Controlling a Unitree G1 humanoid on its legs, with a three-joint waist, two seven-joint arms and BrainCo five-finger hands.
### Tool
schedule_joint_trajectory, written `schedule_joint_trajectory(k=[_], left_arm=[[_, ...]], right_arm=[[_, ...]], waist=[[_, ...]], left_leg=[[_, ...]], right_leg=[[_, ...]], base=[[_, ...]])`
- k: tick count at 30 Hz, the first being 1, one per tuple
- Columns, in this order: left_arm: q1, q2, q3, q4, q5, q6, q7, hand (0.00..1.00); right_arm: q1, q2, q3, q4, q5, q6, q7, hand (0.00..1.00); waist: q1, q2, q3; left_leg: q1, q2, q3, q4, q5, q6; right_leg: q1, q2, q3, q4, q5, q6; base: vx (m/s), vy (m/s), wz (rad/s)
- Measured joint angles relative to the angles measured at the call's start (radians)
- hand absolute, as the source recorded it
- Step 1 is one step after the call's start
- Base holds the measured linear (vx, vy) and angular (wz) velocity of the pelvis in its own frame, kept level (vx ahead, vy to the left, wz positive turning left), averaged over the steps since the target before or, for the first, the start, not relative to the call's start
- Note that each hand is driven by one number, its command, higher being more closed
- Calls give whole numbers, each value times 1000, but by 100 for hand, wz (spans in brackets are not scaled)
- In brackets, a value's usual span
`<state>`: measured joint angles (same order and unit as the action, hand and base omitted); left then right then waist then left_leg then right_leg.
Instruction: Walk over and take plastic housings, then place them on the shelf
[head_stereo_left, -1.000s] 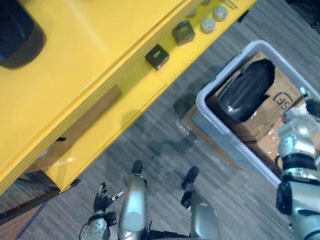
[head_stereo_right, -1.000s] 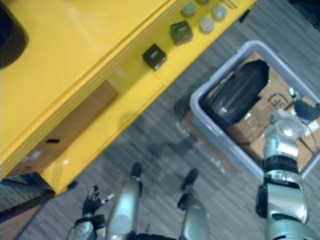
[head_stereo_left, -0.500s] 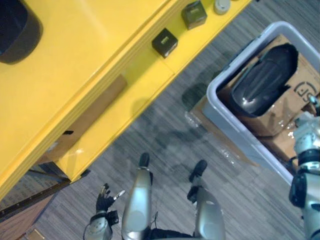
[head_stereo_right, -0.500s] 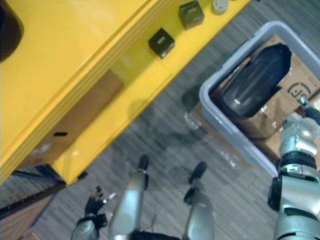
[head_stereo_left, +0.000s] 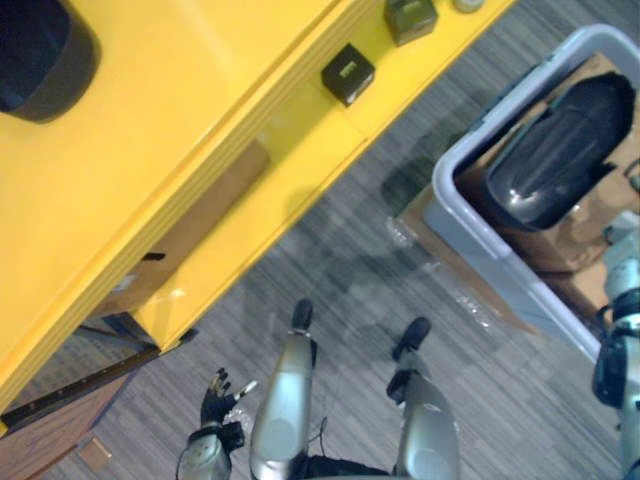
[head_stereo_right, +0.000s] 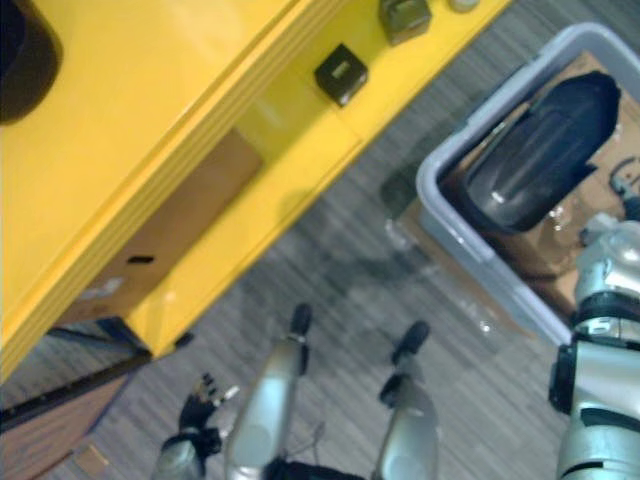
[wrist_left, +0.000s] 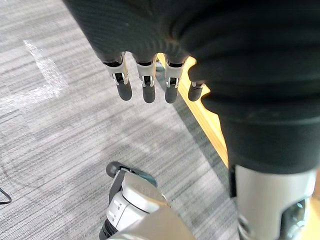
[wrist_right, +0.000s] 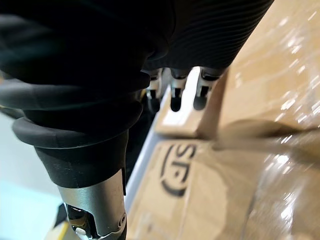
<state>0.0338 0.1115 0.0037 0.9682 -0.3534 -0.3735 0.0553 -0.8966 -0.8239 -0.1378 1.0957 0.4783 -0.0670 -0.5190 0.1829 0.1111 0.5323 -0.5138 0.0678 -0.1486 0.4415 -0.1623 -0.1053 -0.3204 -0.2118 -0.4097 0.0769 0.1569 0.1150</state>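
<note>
Lying on cardboard (head_stereo_left: 562, 246) in the grey bin (head_stereo_left: 452, 188) at upper right of the left eye view, the black plastic housing (head_stereo_left: 560, 150) waits near the yellow shelf (head_stereo_left: 200, 130). Left wrist view: the left hand (wrist_left: 145, 87) hangs straight-fingered and empty over carpet. Right wrist view: the right hand (wrist_right: 175, 97), fingers extended and empty, hovers above the cardboard, probably poised to reach the housing.

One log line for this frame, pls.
phase: at grey bin, pre-grasp | left hand: open, low over floor | right hand: open, over cardboard in bin | plastic housing: in bin, ungrasped | yellow shelf: dark housing on top
</note>
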Motion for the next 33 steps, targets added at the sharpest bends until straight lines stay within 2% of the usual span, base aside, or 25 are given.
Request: schedule_joint_trajectory(k=[1, 3, 4, 6, 10, 13, 15, 23, 26, 27, 33], left_arm=[[1, -1, -17, 6, 0, -12, -1, 0], [1, -1, -23, 7, 0, -19, -8, 0], [1, -1, -23, 7, 0, -27, -18, 0], [0, -1, -25, 5, 0, -34, -23, 0], [0, -1, -26, 4, -1, -33, -32, 0], [0, -1, -28, 4, -4, -32, -36, 0], [0, -1, -39, 6, -24, -31, -36, 0], [10, -5, -87, 56, -38, -32, -40, 0], [10, -6, -96, 67, -43, -34, -46, 0], [10, -8, -96, 71, -43, -34, -60, 0], [11, -12, -118, 72, -78, -35, -78, 0]], right_arm=[[-11, 0, 16, -33, -31, -23, -44, 0], [-20, -1, 15, -55, -64, -49, -81, 0], [-23, -1, 15, -80, -86, -82, -121, 0], [-27, -5, 15, -107, -104, -110, -152, 0], [-29, -6, 16, -110, -100, -120, -151, 0], [-23, -6, 16, -110, -98, -101, -94, 0], [-18, -3, 16, -97, -73, -70, -59, 0], [-20, 5, 66, -46, -59, 34, 7, 0], [-25, 5, 84, -20, -59, 52, 31, 0], [-26, 5, 86, -15, -59, 64, 44, 0], [-46, -13, 94, 5, -62, 87, 35, 0]], waist=[[3, 3, 0], [3, 3, 0], [5, 3, 0], [4, 3, 0], [4, 3, 0], [3, 3, 0], [8, 3, 0], [27, 8, -2], [30, 14, -3], [33, 23, -4], [41, 42, -15]], left_leg=[[-10, 0, -3, 1, 2, -2], [-14, 0, -4, 3, 4, -2], [-11, 0, -4, 4, 4, -2], [-11, 0, -3, 4, 4, -2], [-11, 0, -3, 4, 4, -2], [-6, 1, -2, 1, 8, -2], [8, -2, 1, -22, 22, -1], [31, -15, 8, -72, 52, 0], [38, -24, 5, -93, 65, 2], [37, -27, 4, -95, 66, 2], [19, -34, -9, -97, 71, 3]], right_leg=[[-9, 0, -2, 3, 0, 0], [-14, 0, -2, 4, 0, 0], [-13, 0, -1, 5, 0, 0], [-13, 0, -1, 6, 0, 0], [-13, 0, 0, 6, 0, 0], [-11, -1, 2, 8, 0, -1], [-9, -6, 3, 8, 1, -2], [-10, -22, 4, 8, 2, -3], [-10, -32, -1, 8, 2, -2], [-11, -35, -2, 8, 2, -2], [-22, -40, -17, 9, 3, -1]], base=[[-21, -13, 4], [0, 0, 0], [0, 0, 0], [0, 0, 0], [0, 0, 0], [0, 0, 0], [0, 0, 0], [-17, 1, 3], [-16, 13, 8], [-14, 14, 5], [-14, 6, 6]])
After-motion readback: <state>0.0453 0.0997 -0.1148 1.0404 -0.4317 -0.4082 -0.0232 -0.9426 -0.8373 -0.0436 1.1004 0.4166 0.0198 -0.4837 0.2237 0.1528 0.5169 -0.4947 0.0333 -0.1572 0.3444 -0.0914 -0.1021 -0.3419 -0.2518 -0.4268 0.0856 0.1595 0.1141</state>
